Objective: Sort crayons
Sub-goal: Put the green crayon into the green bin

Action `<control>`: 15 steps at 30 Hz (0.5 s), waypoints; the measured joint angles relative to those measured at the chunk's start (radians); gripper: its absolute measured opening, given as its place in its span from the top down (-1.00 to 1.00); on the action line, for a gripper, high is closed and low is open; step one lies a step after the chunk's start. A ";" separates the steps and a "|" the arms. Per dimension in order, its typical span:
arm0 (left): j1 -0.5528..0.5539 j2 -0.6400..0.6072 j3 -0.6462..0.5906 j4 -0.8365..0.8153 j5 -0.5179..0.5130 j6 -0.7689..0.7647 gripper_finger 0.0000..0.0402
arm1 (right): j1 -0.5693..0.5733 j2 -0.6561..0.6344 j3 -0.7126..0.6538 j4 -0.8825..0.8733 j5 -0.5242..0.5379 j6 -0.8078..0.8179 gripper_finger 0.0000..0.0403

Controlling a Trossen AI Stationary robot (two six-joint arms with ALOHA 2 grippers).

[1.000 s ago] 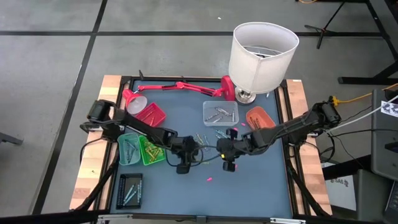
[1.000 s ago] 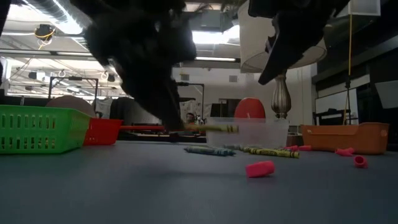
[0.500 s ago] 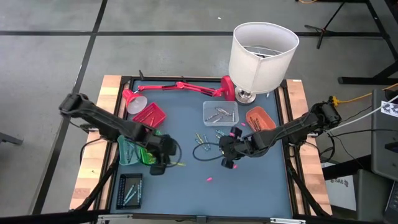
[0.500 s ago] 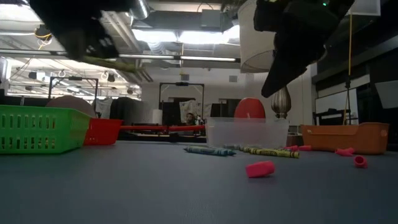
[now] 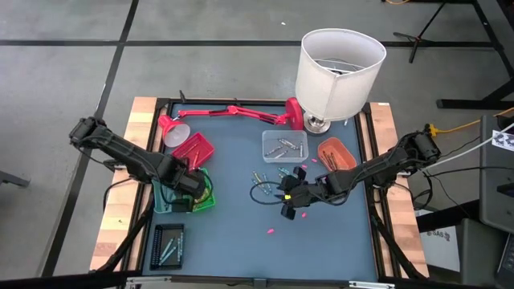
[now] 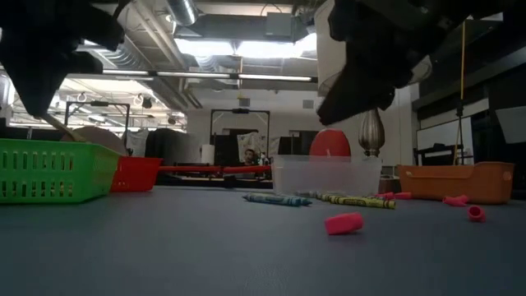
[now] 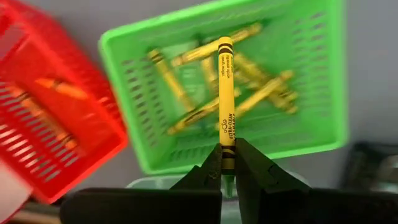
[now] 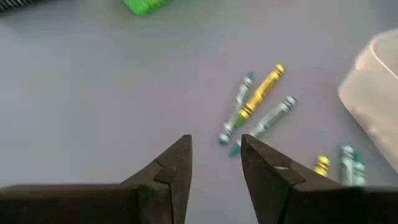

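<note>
The yellow crayon (image 7: 225, 102) is pinched at its lower end between the fingers of the left gripper (image 7: 227, 163) and points out over the green basket (image 7: 323, 81), which already holds several yellow crayons (image 7: 267, 90). A red basket (image 7: 37, 155) with orange-red crayons sits just beside it.

Change over the last second: the left arm was at the loose pile at mid-table with the crayon held low. It has since lifted and carried the crayon across, and the left gripper (image 5: 189, 186) is now above the green basket (image 5: 210, 199) at the table's left side. Judgement: the transport step is done; release into the basket remains, and the colour match looks correct.

The right gripper (image 8: 214, 163) hangs over the loose crayons (image 8: 256, 107) near the clear plastic bin (image 8: 373, 87), its fingers spread apart and holding nothing. It has shifted slightly toward the pile (image 5: 269, 177) in the same interval. Judgement: it is lining up the next pick.

Remaining work: green, yellow and blue-grey crayons (image 6: 355, 200) lie on the blue-grey table (image 5: 241, 241), with pink stubs (image 6: 343, 223) scattered near them. A white lamp (image 5: 337, 72) and a red desk lamp (image 5: 233, 112) stand at the far edge.
</note>
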 joint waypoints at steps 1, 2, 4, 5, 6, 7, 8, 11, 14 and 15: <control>0.000 0.000 -0.006 -0.009 -0.016 0.000 0.97 | 0.000 0.000 -0.005 0.030 0.000 -0.001 0.33; 0.000 0.000 -0.013 -0.009 -0.027 0.000 0.97 | 0.000 0.000 -0.009 0.056 0.000 -0.001 0.33; 0.000 0.000 -0.029 -0.007 -0.039 0.000 0.97 | 0.000 0.000 -0.011 0.079 0.010 -0.012 0.33; 0.000 0.000 -0.036 -0.008 -0.045 0.001 0.97 | 0.000 0.001 -0.011 0.091 0.023 -0.025 0.33; 0.000 0.000 -0.041 -0.007 -0.052 0.000 0.97 | 0.000 0.001 -0.011 0.104 0.036 -0.031 0.33; 0.000 0.000 -0.047 -0.008 -0.057 0.000 0.97 | 0.000 0.001 -0.011 0.120 0.048 -0.037 0.33; 0.000 0.000 -0.051 -0.008 -0.058 0.001 0.97 | 0.000 0.001 -0.011 0.132 0.057 -0.045 0.33; 0.000 0.000 -0.054 -0.008 -0.059 0.008 0.97 | 0.000 0.001 -0.011 0.173 0.082 -0.055 0.33; 0.000 0.000 -0.055 -0.007 -0.059 0.008 0.92 | 0.000 0.001 -0.011 0.193 0.111 -0.054 0.33; 0.000 0.000 -0.055 -0.007 -0.060 0.008 0.90 | 0.000 0.001 -0.011 0.195 0.121 -0.054 0.33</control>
